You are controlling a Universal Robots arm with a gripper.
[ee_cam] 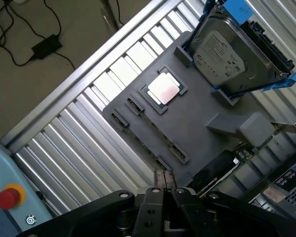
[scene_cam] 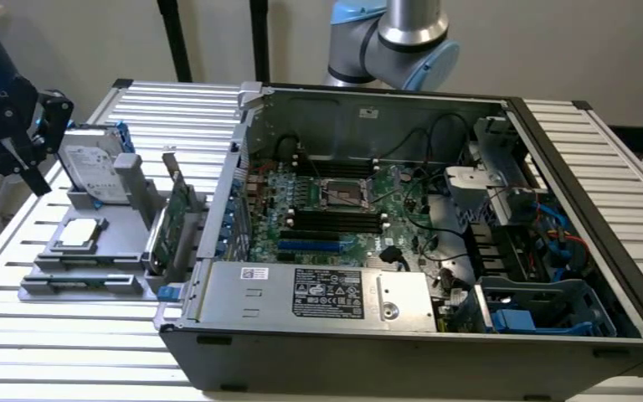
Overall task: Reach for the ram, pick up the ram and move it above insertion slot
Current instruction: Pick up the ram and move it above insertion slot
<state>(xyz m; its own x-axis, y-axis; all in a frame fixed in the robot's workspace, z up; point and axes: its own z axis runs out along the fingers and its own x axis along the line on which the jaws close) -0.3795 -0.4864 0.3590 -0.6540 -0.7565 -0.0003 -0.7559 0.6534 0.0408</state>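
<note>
The gripper (scene_cam: pixel 14 163) (ee_cam: pixel 164 177) hangs over the slatted table (scene_cam: pixel 31 335), at the exterior view's left, well apart from the open computer case (scene_cam: pixel 589 151). Its fingertips (ee_cam: pixel 160 176) are pressed together and clench nothing.

Below it sits the grey fixture (scene_cam: pixel 70 219) (ee_cam: pixel 207 101). A silver hard drive (scene_cam: pixel 90 170) (ee_cam: pixel 227 54) leans tilted in its blue-edged cradle. A processor chip (scene_cam: pixel 80 235) (ee_cam: pixel 163 89) lies flat in a square recess. A green card with a metal bracket (scene_cam: pixel 177 219) stands upright at the side nearest the case. The ram (ee_cam: pixel 155 129) appears to be the thin strip standing on edge in the fixture's long slot between two end clips, though from above it is hard to make out. It lies just past the fingertips in the wrist view and is not touched.

Inside the case, the motherboard (scene_cam: pixel 299 188) carries empty black memory slots (scene_cam: pixel 338 219). A silver power supply (scene_cam: pixel 311 293) fills the near side, and a blue drive cage (scene_cam: pixel 539 310) sits at the exterior view's right.
</note>
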